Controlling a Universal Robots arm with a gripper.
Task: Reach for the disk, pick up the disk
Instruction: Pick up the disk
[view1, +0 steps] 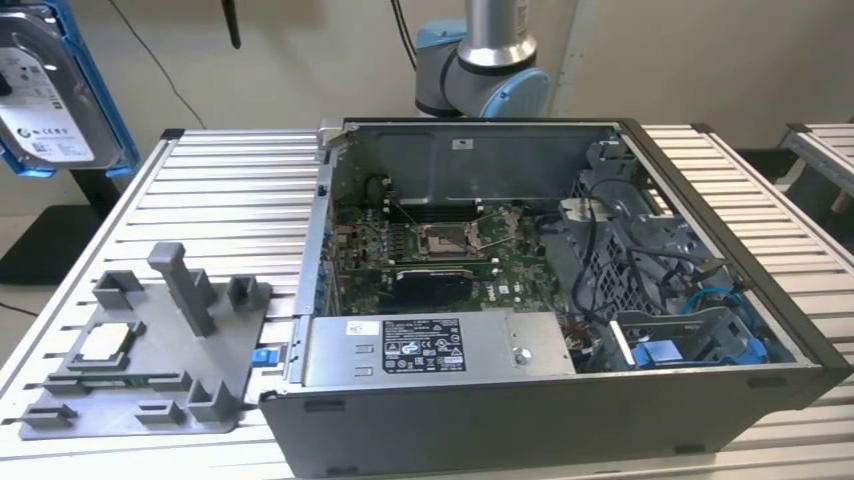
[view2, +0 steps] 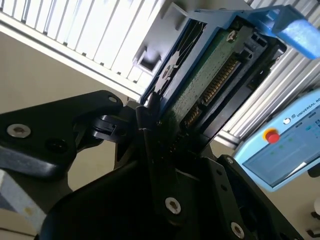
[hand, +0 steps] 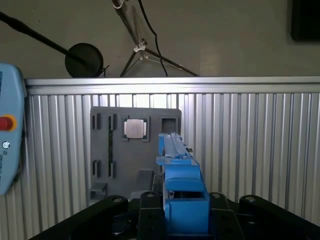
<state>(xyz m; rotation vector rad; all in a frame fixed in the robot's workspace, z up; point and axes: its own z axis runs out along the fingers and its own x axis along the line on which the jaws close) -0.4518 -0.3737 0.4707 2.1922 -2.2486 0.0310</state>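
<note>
The black pincer (hand: 185, 220) is gripping the disk (hand: 181, 170), a flat silver-grey metal hard drive edged by a bright blue plastic frame. Its jaws are standing narrow, pressing on the drive's two broad faces near one short end. The disk is therefore lying directly ahead of the pincer, touching it. Its long axis is running straight out from between the jaws, and in the second wrist view its green circuit side is showing. In the exterior view it is hanging upright, label side out, high above the ribbed aluminium worktop (hand: 250, 150) at that view's left. Beyond the disk's far end, a grey plastic fixture (hand: 107, 150) carrying a square silver chip (hand: 135, 128) is sitting on the worktop. The open dark grey computer case (view1: 534, 420) is standing well apart.
</note>
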